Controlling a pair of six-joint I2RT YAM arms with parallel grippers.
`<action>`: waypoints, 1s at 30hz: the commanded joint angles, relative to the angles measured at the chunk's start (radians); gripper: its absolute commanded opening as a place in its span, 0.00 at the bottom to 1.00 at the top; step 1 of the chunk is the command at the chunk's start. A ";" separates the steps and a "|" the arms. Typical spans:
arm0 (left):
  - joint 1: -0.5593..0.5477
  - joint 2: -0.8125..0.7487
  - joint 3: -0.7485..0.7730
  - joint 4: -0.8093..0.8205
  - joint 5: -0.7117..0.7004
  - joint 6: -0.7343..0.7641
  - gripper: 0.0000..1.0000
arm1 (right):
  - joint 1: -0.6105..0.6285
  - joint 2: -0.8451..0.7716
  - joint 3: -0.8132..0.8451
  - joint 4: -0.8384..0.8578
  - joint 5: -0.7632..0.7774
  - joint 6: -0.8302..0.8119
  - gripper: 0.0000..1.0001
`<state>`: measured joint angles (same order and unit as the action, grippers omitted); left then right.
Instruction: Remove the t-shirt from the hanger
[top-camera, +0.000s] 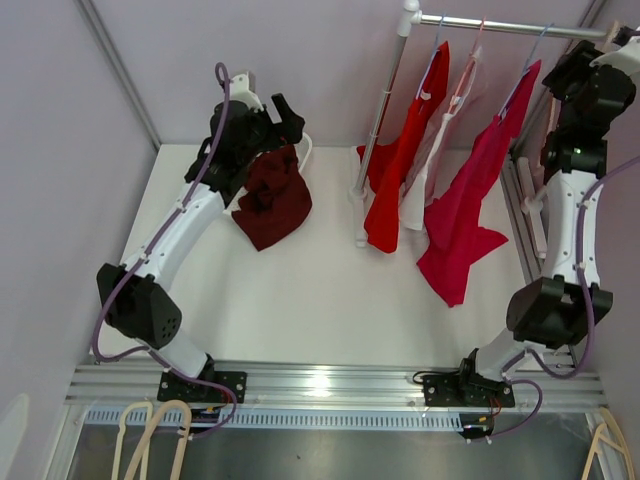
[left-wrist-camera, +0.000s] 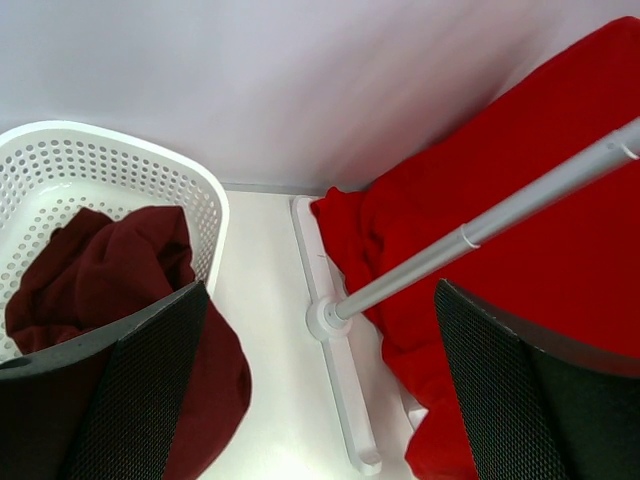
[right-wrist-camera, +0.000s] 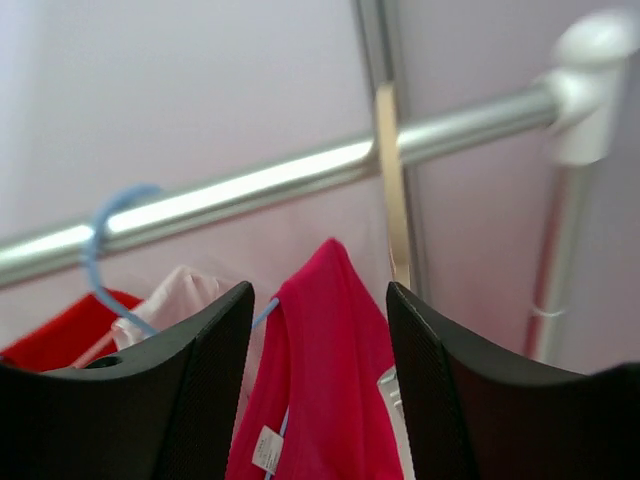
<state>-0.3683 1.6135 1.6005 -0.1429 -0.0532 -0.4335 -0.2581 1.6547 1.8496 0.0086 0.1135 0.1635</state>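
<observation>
A crimson t-shirt (top-camera: 465, 215) hangs on a blue hanger (top-camera: 535, 45) at the right end of the rail (top-camera: 510, 25). In the right wrist view the shirt's shoulder (right-wrist-camera: 330, 380) and the blue hanger hook (right-wrist-camera: 100, 225) show just beyond my fingers. My right gripper (top-camera: 558, 68) (right-wrist-camera: 318, 295) is open, level with that shoulder and not touching it. My left gripper (top-camera: 290, 115) (left-wrist-camera: 320, 292) is open and empty above a dark maroon t-shirt (top-camera: 272, 200) (left-wrist-camera: 110, 280), which lies in a white basket (left-wrist-camera: 120, 165) and drapes over its rim.
A red t-shirt (top-camera: 400, 170) and a pale pink one (top-camera: 440, 150) hang left of the crimson one. The rack's upright (top-camera: 385, 110) and white foot (left-wrist-camera: 340, 370) stand mid-table. Spare hangers (top-camera: 150, 440) lie below the near edge, left and right (top-camera: 610, 445).
</observation>
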 joint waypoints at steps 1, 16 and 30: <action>-0.029 -0.081 -0.014 0.011 -0.019 0.026 1.00 | -0.001 -0.108 0.008 -0.042 0.107 -0.033 0.60; -0.060 -0.175 -0.076 0.003 -0.037 0.045 0.99 | 0.121 0.029 0.413 -0.534 0.026 0.024 0.58; -0.061 -0.164 -0.090 0.026 -0.033 0.072 0.99 | 0.146 0.217 0.542 -0.570 0.003 0.054 0.57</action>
<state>-0.4198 1.4696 1.5066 -0.1452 -0.0784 -0.3893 -0.1207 1.8580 2.3322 -0.5591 0.1303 0.2096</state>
